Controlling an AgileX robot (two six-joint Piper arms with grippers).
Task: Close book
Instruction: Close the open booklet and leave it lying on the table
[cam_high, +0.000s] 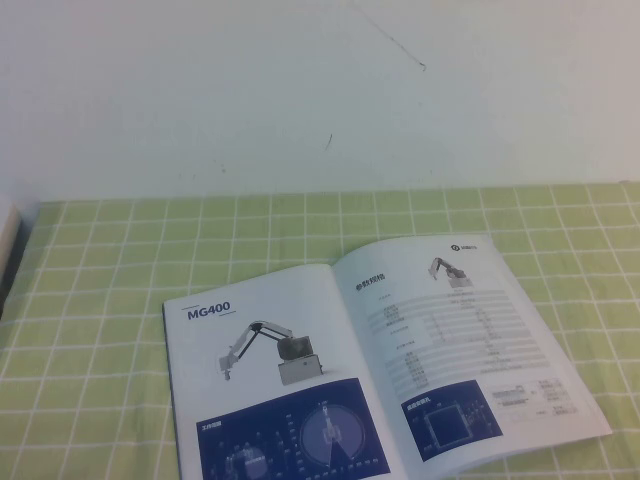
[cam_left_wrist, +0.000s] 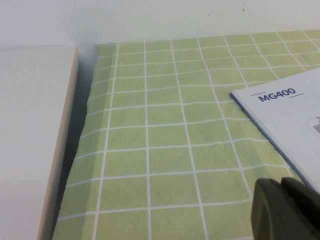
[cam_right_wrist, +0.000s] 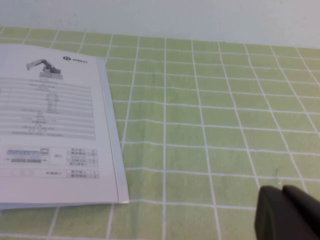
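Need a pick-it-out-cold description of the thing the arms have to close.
On the green cloth with a white grid, look near the front centre. The open white paper booklet lies flat there, with the left gripper beside its left page and the right gripper beside its right page. It alone carries print: an MG400 heading and a robot-arm photo.

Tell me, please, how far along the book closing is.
Done: nothing yet. The book lies fully open, both pages flat on the cloth.
In hand: nothing. The left gripper hovers over the cloth beside the left page, the right gripper over the cloth off the right page; neither appears to touch the book.
Left: lift one side and fold it over the other.
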